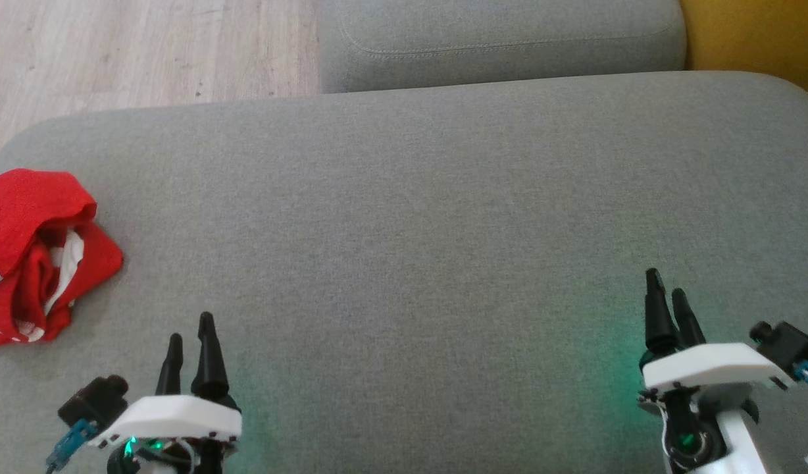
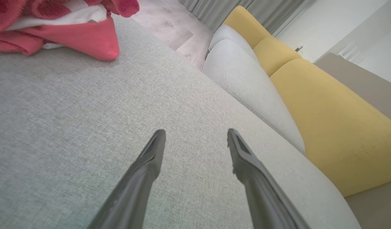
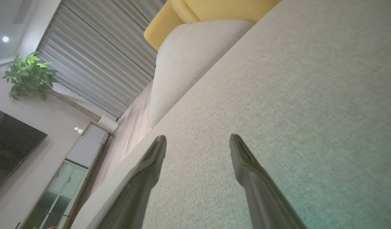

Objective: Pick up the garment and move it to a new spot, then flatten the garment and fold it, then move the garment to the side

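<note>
Down front, left gripper [image 1: 190, 329] and right gripper [image 1: 666, 283] hover empty over the near side of the grey cushion [image 1: 410, 230], fingers spread apart on both, looks like a ready pose. Red-and-white garment [image 1: 35, 250] lies crumpled at the cushion's left edge, nearest the left one, so that arm probably grabs first.

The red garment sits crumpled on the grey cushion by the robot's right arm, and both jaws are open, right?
Wrong side: the head view shows the red garment crumpled on the grey cushion by the robot's left arm. Both jaws are open.
</note>
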